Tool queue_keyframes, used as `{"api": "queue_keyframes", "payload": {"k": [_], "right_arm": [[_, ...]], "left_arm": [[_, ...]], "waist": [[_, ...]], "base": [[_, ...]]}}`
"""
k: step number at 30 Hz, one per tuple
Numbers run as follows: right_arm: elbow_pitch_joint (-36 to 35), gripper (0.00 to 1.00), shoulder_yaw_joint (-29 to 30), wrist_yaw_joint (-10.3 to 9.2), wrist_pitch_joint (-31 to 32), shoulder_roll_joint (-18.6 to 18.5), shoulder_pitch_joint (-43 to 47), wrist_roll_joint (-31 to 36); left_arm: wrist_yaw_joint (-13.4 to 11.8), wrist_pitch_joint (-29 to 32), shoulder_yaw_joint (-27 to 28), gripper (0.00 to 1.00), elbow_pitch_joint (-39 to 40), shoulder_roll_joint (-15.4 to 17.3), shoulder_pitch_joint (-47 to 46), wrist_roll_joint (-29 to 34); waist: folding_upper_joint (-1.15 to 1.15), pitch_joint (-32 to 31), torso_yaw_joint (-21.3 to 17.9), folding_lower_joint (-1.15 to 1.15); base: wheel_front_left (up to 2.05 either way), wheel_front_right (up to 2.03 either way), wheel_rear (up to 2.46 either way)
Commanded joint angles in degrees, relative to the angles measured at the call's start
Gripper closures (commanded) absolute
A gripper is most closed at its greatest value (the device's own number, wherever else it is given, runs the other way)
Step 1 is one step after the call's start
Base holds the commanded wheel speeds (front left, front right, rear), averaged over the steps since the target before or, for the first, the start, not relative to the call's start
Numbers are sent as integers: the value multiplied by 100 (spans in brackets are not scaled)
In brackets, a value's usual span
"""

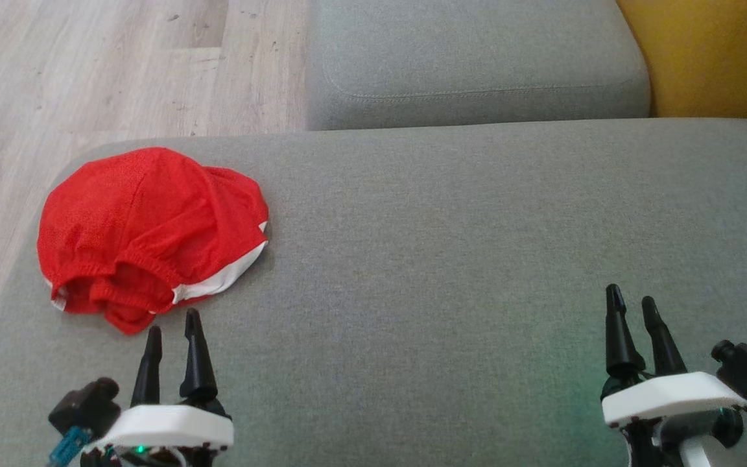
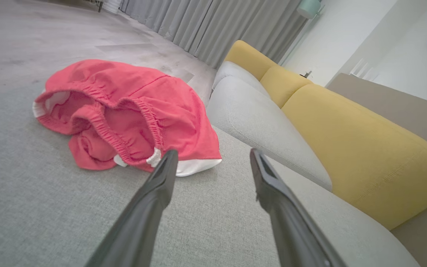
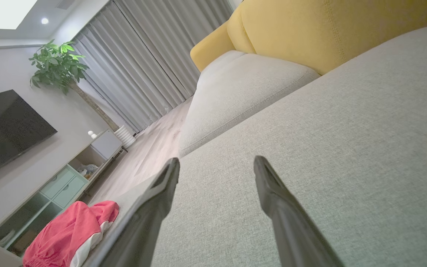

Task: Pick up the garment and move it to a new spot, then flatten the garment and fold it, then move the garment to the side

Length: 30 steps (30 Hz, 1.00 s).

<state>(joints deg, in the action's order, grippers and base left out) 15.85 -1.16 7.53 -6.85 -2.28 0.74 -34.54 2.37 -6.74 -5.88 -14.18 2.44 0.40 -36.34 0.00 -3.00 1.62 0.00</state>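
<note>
One crumpled red mesh garment with white trim (image 1: 146, 220) is counted, along with two grey fabric seat cushions (image 1: 477, 259) and, in the left wrist view, three yellow upholstered back cushions (image 2: 365, 148). There are two grippers, the left gripper (image 1: 172, 322) and the right gripper (image 1: 631, 294), each with two long dark fingers. The right wrist view adds one leafy green potted plant (image 3: 56, 65), one flat black television (image 3: 6, 126) and one low pale cabinet (image 3: 61, 181).

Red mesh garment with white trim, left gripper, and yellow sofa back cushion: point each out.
Red mesh garment (image 1: 146, 214): head view, middle of the fabric.
Left gripper (image 1: 172, 321): head view, midway between its fingertips.
Yellow sofa back cushion (image 2: 365, 148): left wrist view, its front face.
</note>
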Motion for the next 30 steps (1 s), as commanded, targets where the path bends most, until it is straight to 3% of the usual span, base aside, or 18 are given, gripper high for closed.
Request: {"api": "queue_keyframes", "payload": {"k": [1,30], "right_arm": [[-179,0,-127,-3,-103,-40,-159,232],[-292,0,-241,-4,-576,-53,-151,2202]], "left_arm": [[-16,-117,36,0,216,33,-202,239],[64,-588,-200,0,310,40,-219,2077]], "waist": [[0,-2,5,0],[0,-5,-1,0]], "base": [[0,0,0],[0,0,0]]}}
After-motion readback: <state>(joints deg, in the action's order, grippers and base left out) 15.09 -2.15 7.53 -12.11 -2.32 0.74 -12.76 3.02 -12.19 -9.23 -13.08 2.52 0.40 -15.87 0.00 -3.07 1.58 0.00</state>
